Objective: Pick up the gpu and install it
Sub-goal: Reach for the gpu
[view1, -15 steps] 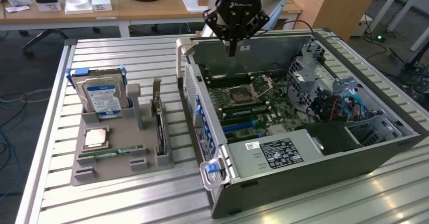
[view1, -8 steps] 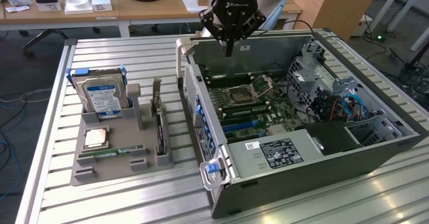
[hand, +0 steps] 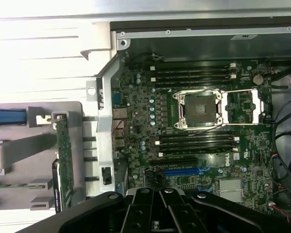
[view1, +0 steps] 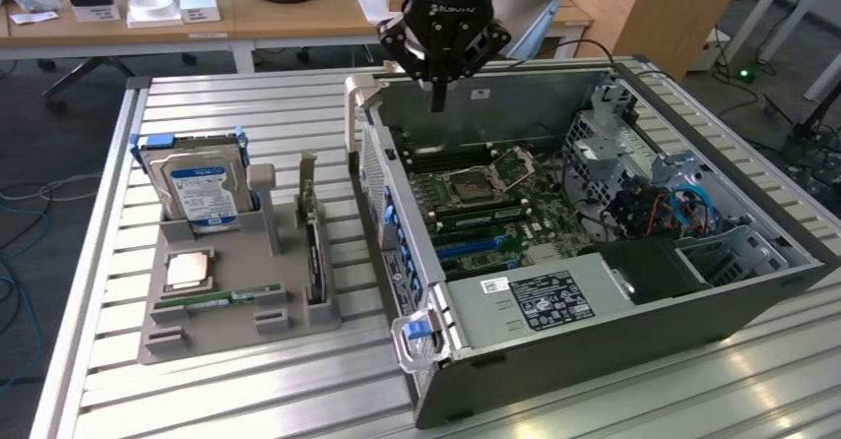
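Installation has not begun. The gpu [view1: 311,247] stands on edge in a slot of the grey holder tray [view1: 224,339], at lower left of the exterior frame. It is just beside the open computer case [view1: 736,301] but outside it. Nothing grips or touches the card.

The gripper [view1: 438,96] hangs at upper centre of the exterior frame, over the far wall of the case and well apart from the gpu. Its fingers are drawn together to a narrow point with nothing between them.

Inside the case, the motherboard [hand: 136,92] lies exposed. The blue expansion slot [hand: 182,171], low in the wrist frame, looks vacant as far as can be seen.

Other items in the tray are undisturbed:
- The hard drive [view1: 197,188] stands upright at the tray's upper end.
- The processor chip [view1: 188,270] lies flat below the drive.
- The RAM stick [view1: 217,299] stands on its long edge below the chip.

Assessment: no step of the task is complete. The card is unlifted and the slot unfilled, so pick-up, transfer and seating are all outstanding.
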### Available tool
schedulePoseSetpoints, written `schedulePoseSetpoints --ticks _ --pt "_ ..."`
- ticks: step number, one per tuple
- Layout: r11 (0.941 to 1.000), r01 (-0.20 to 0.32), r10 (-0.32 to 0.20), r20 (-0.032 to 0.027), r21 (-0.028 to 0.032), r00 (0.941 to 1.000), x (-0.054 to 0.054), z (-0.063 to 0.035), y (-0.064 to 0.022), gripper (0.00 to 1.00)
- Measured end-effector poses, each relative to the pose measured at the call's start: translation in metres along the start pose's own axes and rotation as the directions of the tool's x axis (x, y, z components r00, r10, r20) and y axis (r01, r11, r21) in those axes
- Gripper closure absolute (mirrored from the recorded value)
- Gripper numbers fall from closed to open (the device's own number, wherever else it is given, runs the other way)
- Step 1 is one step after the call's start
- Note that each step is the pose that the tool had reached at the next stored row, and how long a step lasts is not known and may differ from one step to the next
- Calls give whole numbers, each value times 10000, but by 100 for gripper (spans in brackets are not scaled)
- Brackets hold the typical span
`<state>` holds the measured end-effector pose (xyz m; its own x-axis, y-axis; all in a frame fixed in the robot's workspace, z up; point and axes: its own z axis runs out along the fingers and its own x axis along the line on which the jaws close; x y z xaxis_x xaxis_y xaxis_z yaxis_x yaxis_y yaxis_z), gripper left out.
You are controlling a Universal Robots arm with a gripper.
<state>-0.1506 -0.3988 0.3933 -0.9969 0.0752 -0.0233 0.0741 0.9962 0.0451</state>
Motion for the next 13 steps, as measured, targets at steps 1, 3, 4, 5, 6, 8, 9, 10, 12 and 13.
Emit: schedulePoseSetpoints --ticks 1,3,4,5,6,8,9,10,12,13 --pt "10000 0 0 0 0 10000 18 -1 -1 89" --pt "10000 1 -1 0 0 10000 59 -1 -4 89" --pt "10000 -1 1 0 0 10000 82 -2 -5 89" --pt "10000 -1 1 -1 0 10000 107 -3 -6 89" --pt "10000 -2 2 0 0 10000 133 -3 -8 89" --pt "10000 -1 1 0 0 10000 180 -5 -11 89" --pt "10000 0 0 -1 0 10000 202 -6 -12 89" --pt "10000 0 0 0 -1 10000 228 -6 -14 89" --pt "10000 -2 2 0 -1 10000 272 -7 -17 89" --pt "10000 -1 1 0 -1 10000 292 -7 -18 89"
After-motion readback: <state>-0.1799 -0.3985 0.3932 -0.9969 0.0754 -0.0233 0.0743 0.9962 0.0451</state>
